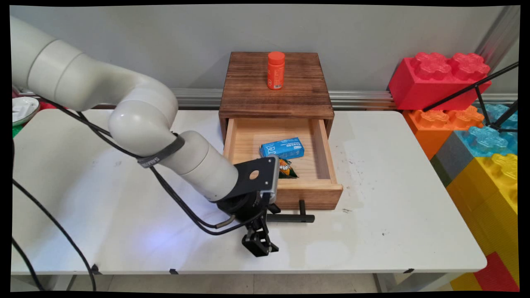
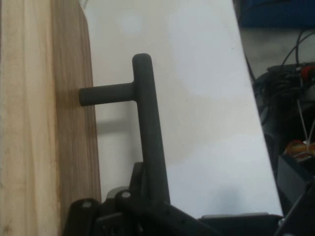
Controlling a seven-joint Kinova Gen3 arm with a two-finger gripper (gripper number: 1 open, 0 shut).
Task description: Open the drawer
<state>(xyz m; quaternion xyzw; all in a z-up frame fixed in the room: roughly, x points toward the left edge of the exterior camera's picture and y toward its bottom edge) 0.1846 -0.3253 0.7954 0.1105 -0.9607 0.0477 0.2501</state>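
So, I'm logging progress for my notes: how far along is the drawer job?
Done: the drawer is pulled out, with a blue box and a snack packet inside. In hand: the gripper sits at the drawer's handle; whether it grips is unclear. Left, possibly: the orange bottle stands on the cabinet top, outside the drawer.

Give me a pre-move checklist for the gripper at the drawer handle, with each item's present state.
1. Black two-finger gripper at the black bar handle of the light wooden drawer: ok.
2. Handle bar running between the fingers, hand view: ok.
3. Fingers closed firmly on the bar: cannot tell.
4. Drawer pulled out: ok; blue box and orange-green packet lie inside.
5. Orange bottle upright on the dark wooden cabinet top: ok.
6. Black cables clear of the handle: ok.
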